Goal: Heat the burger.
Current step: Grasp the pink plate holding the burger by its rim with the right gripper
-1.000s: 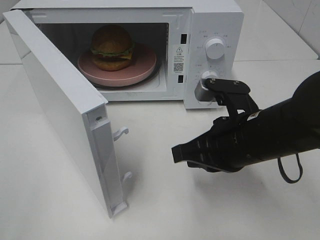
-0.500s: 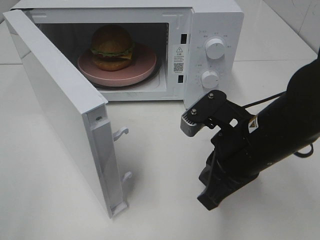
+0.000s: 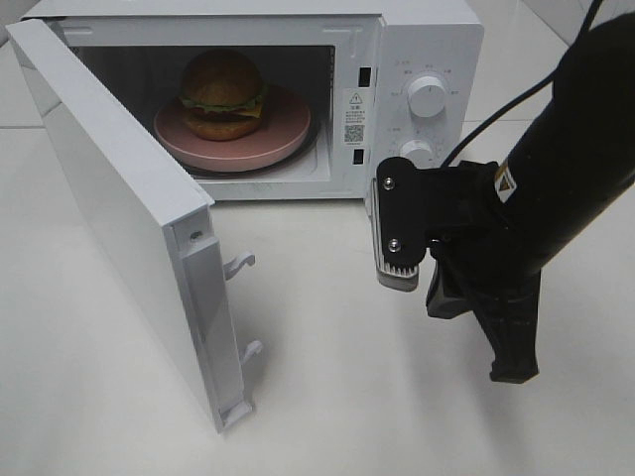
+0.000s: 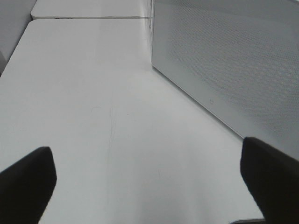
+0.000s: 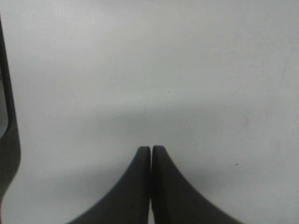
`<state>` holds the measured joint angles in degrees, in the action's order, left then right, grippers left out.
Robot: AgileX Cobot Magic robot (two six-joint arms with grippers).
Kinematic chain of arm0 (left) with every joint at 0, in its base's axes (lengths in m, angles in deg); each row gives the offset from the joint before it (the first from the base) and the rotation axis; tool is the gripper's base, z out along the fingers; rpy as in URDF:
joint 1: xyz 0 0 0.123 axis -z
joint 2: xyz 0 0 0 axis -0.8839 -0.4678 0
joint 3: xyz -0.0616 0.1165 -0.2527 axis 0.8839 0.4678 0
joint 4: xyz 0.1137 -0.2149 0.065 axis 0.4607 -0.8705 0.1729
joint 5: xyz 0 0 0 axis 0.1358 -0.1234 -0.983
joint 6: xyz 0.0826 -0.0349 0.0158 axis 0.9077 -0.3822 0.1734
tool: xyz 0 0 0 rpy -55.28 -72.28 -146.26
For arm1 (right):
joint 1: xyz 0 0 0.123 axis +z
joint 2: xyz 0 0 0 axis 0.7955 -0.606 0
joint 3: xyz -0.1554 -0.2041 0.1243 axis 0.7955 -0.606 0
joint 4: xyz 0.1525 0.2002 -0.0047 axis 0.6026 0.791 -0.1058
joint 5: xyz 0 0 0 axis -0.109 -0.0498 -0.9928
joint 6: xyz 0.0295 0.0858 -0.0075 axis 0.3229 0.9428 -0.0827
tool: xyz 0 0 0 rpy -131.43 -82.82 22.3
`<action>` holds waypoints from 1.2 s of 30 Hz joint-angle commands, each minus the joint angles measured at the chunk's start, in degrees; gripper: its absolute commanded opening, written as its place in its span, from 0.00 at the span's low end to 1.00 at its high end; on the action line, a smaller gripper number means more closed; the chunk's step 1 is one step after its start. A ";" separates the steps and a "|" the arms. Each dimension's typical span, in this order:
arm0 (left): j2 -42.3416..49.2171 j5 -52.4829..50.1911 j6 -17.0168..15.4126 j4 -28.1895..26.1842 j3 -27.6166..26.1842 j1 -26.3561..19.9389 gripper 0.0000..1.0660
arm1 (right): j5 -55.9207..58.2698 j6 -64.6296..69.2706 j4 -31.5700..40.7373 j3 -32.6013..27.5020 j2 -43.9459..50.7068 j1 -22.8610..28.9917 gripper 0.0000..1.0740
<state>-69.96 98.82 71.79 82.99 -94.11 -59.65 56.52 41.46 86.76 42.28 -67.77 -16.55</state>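
Deep inside the open microwave (image 3: pixel 437 40), well beyond the right gripper (image 3: pixel 513 362) and off toward its door side, the burger (image 3: pixel 221 94) sits upright on the pink plate (image 3: pixel 288 124). Loading looks done. By my reading, what is left is to close the door (image 3: pixel 109 208), which stands swung wide, well apart from that gripper across bare table (image 3: pixel 327 397), and then to set the controls.

The right gripper points down at the table just in front of the control panel, its fingers pressed together on nothing, as its wrist view (image 5: pixel 150 151) confirms. The upper knob (image 3: pixel 427 97) shows clear above the arm. The lower knob (image 3: pixel 417 151) is half hidden behind it, and neither knob's setting can be read.

The left gripper (image 4: pixel 145 158) is outside the high view. Its own camera shows it spread wide and empty, low over the table. Ahead and to one side is a white dotted panel (image 4: pixel 224 60), probably the door's outer face, though I cannot be sure.
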 commanded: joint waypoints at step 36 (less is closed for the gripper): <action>1.09 -0.80 0.00 -0.11 0.23 -0.17 0.94 | -10.31 -23.15 -7.39 7.62 0.40 0.06 0.84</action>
<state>-69.96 98.82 71.79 82.99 -94.11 -59.65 46.84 17.17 80.00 49.62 -67.77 -16.55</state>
